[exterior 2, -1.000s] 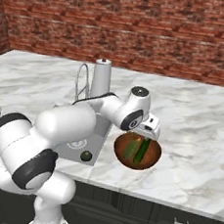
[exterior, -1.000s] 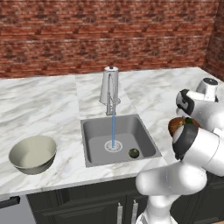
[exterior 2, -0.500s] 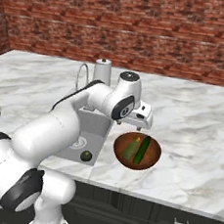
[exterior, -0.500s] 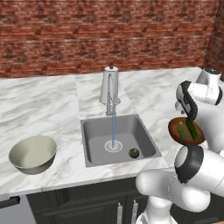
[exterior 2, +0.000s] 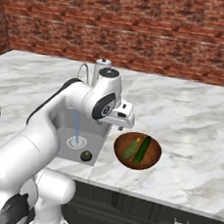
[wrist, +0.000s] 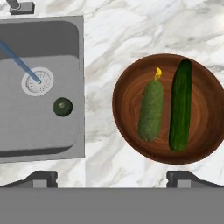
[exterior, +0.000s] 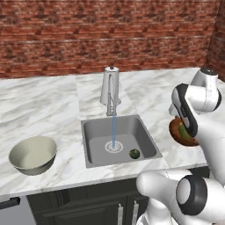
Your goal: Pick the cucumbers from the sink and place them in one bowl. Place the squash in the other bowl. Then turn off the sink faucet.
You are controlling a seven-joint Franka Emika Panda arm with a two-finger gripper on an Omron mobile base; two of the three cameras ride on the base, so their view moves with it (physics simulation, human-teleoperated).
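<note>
Fingers [wrist: 111, 177] spread, empty | cucumbers [wrist: 166, 107] in wooden bowl [wrist: 127, 98] | squash [wrist: 62, 106] in sink [wrist: 39, 131]

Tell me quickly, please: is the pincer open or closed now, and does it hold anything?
Pincer: open, holding nothing; it hangs above the counter between the sink and the wooden bowl with both cucumbers.

Pincer [exterior 2: 124, 126] is raised clear of the wooden bowl [exterior 2: 152, 160] and shifted twd the sink [exterior 2: 96, 144]; jaws are spread wider.
</note>
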